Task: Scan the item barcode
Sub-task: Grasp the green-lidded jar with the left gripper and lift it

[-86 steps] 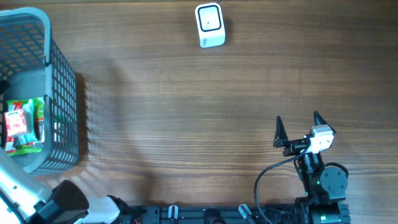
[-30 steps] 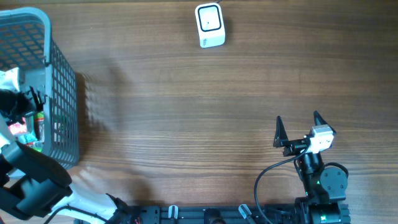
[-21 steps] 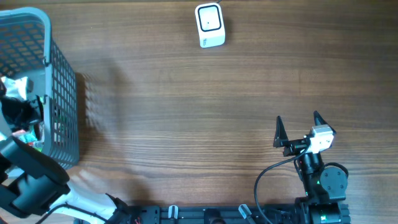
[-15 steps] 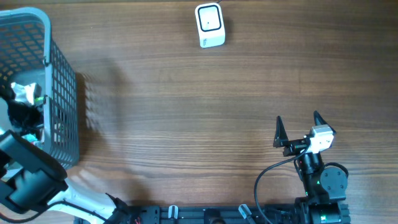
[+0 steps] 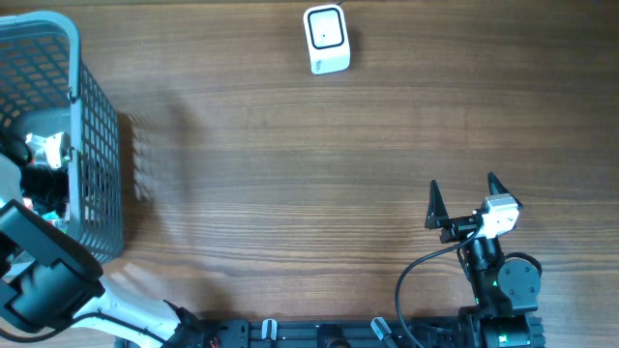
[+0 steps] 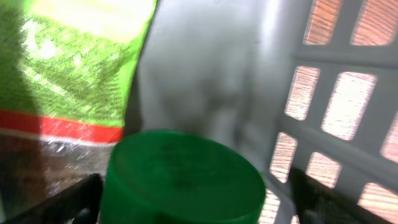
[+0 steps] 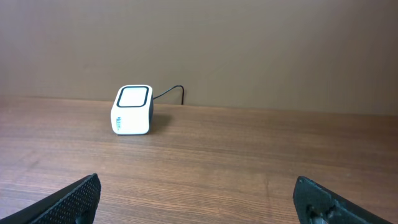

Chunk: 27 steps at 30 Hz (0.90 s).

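Observation:
My left gripper [image 5: 41, 166] reaches down inside the grey mesh basket [image 5: 97, 145] at the table's left edge. In the left wrist view a round green lid [image 6: 186, 177] of an item fills the space between the jaws of my left gripper [image 6: 199, 202]. The left finger [image 6: 84, 199] sits close against it and the right finger [image 6: 320, 199] stands apart, so the gripper is open. No barcode shows. The white scanner [image 5: 326, 39] stands at the far edge, also visible as the white scanner [image 7: 132, 110]. My right gripper [image 5: 462, 201] rests open and empty at the near right.
A green and red packet [image 6: 68, 62] lies beside the lid in the basket. The basket's mesh wall [image 6: 348, 93] stands close on the right of the left gripper. A cable [image 7: 171, 92] runs from behind the scanner.
My left arm has swung into the basket and come down over the items, and its jaws have narrowed a little. The right arm has not moved.

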Each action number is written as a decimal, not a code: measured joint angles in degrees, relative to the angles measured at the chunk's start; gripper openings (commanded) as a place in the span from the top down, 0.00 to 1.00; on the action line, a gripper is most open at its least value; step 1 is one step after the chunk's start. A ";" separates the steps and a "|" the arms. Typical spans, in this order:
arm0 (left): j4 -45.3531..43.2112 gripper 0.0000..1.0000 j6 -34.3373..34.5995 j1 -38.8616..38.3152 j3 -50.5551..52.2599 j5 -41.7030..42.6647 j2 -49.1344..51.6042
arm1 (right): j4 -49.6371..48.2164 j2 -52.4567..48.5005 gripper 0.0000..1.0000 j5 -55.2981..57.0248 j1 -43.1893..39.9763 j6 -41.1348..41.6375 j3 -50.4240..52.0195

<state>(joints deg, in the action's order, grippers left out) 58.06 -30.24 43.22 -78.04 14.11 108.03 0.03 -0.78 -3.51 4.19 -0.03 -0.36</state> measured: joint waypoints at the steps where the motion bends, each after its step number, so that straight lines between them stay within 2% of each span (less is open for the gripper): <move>1: -0.15 0.15 -0.09 -0.04 0.00 0.24 0.00 | 0.00 0.00 0.00 0.00 0.00 0.00 0.00; 4: -0.28 0.12 -0.35 -0.13 0.00 0.42 0.00 | 0.00 0.00 0.00 0.00 0.00 0.00 0.00; 5: -0.28 0.00 -0.35 -0.13 0.00 0.42 0.00 | 0.00 0.00 0.00 0.00 0.00 0.00 0.00; 10: -0.46 0.00 -0.42 0.02 0.00 0.72 0.00 | 0.00 0.00 0.00 0.00 0.00 0.00 0.00; 11: -0.59 0.01 -0.42 0.02 0.00 0.83 0.00 | 0.00 0.00 0.00 0.00 0.00 0.00 0.02; 14: -0.66 0.13 -0.31 0.02 0.00 0.90 0.00 | 0.00 0.00 0.00 0.00 0.00 0.00 0.00; 17: -0.66 0.17 -0.42 -0.04 0.00 0.37 0.00 | 0.00 0.00 0.00 0.00 0.00 0.00 0.02; 20: -0.31 0.15 -0.57 -0.09 0.02 -2.12 0.00 | 0.00 0.00 0.01 0.00 0.00 0.00 0.00; 27: 1.09 0.17 -0.57 -0.09 0.11 -4.87 0.00 | 0.00 0.00 0.00 0.00 0.00 0.00 0.00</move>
<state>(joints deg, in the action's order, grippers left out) 59.16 -30.81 43.13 -77.93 9.23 108.03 0.03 -0.78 -3.51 4.19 -0.03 -0.36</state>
